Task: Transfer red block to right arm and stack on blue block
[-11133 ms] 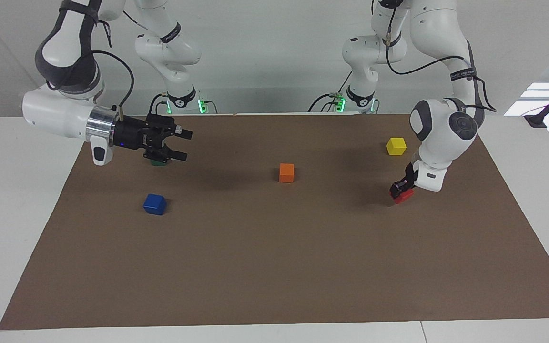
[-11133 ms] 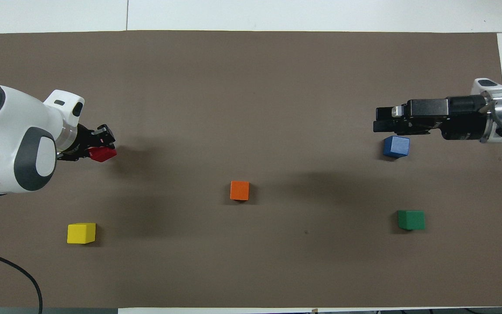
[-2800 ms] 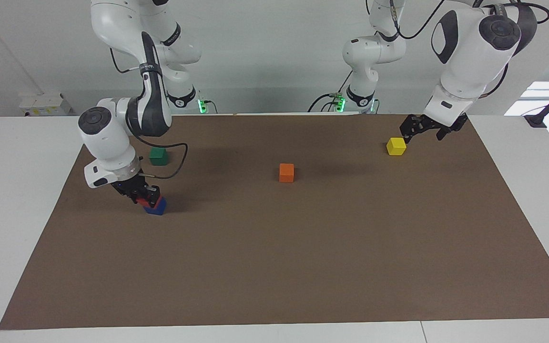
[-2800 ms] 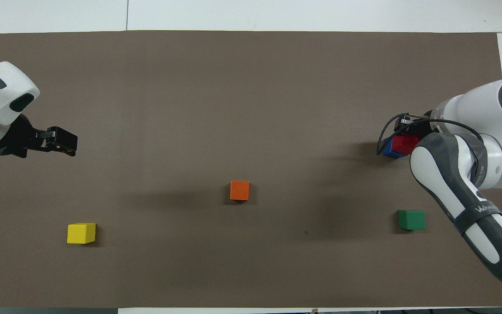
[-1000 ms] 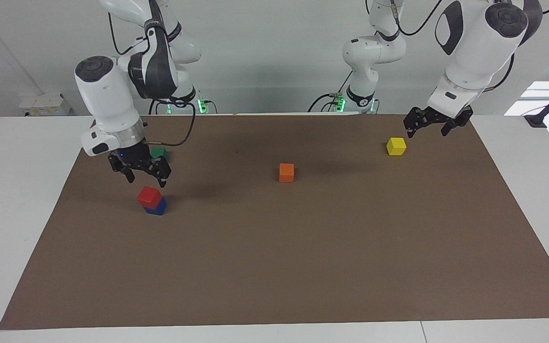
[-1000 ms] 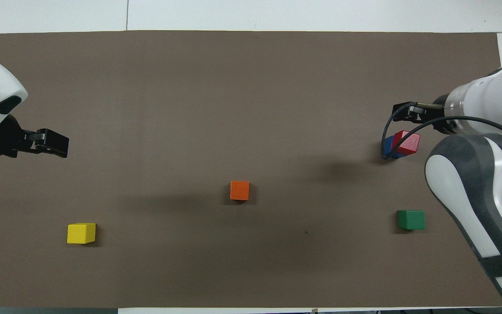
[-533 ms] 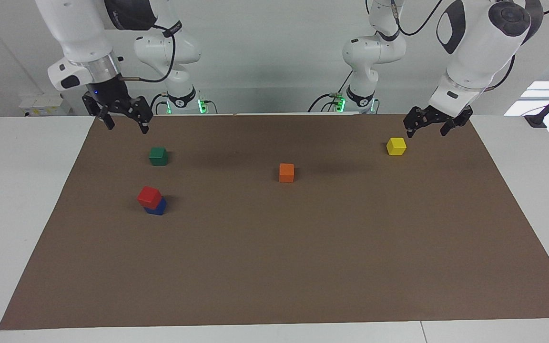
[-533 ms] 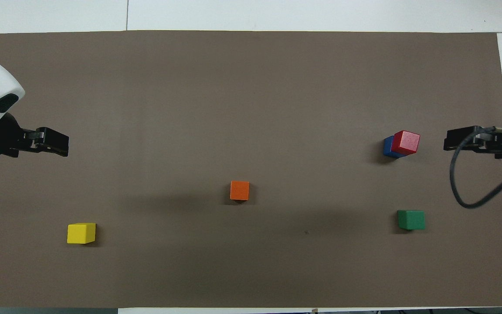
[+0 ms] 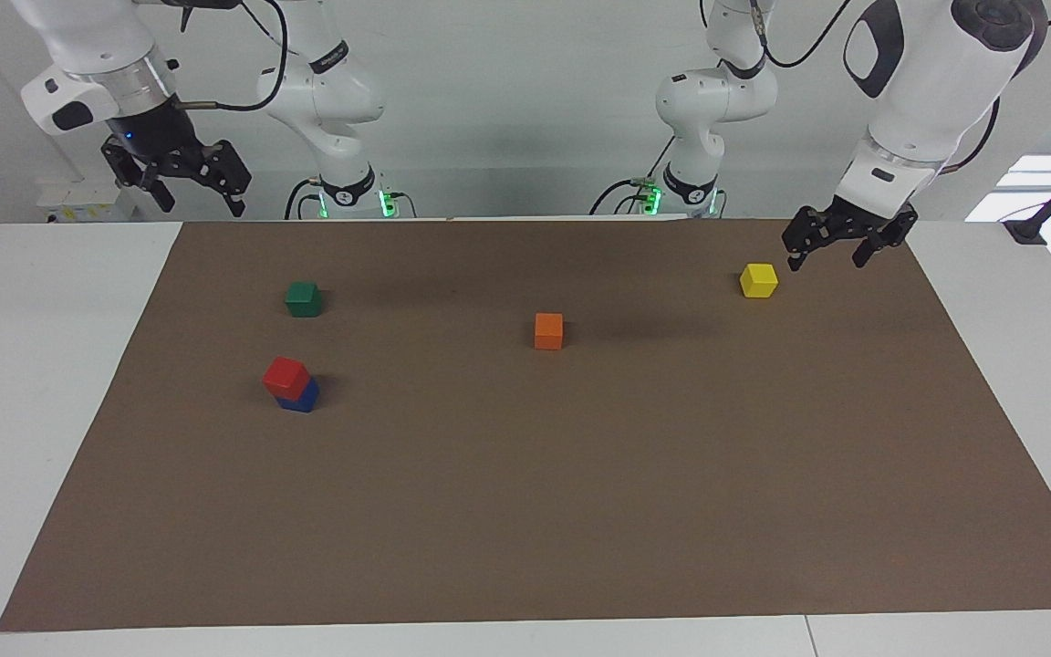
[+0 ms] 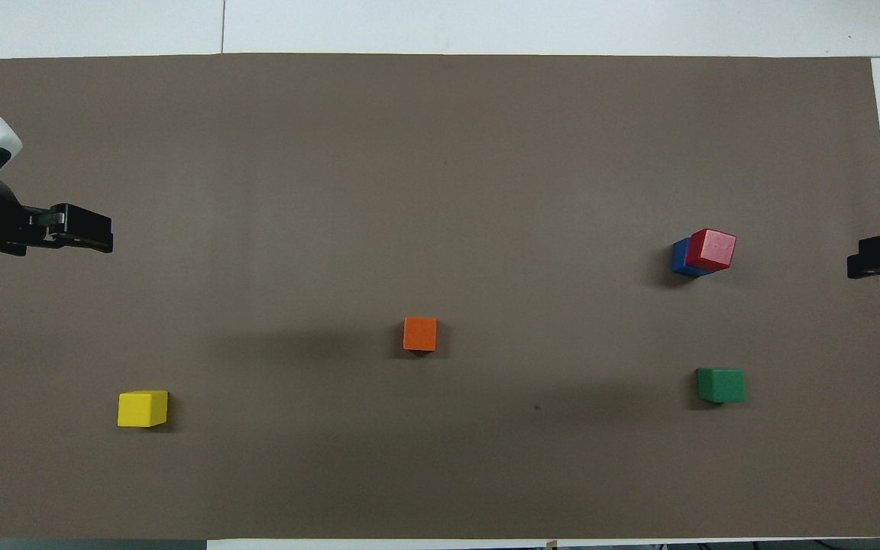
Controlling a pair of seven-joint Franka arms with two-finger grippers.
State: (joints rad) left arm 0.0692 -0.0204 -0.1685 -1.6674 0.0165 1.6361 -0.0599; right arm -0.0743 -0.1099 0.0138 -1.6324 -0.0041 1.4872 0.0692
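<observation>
The red block [image 9: 286, 375] sits on the blue block [image 9: 303, 399], turned a little askew, at the right arm's end of the brown mat. The stack also shows in the overhead view, red block [image 10: 713, 249] over blue block [image 10: 681, 258]. My right gripper [image 9: 200, 197] is open and empty, raised high over the mat's edge at the right arm's end, well apart from the stack; only its tip [image 10: 868, 257] shows in the overhead view. My left gripper [image 9: 827, 254] is open and empty, high above the mat at the left arm's end.
A green block [image 9: 303, 298] lies nearer to the robots than the stack. An orange block [image 9: 548, 330] lies mid-mat. The yellow block [image 10: 142, 408] is at the left arm's end. The brown mat [image 9: 525, 511] covers most of the white table.
The right gripper, having let go of the red block on the blue one, has risen and drawn back toward the table's edge. The left gripper has risen and opened. Apart from the red one, the blocks have not moved.
</observation>
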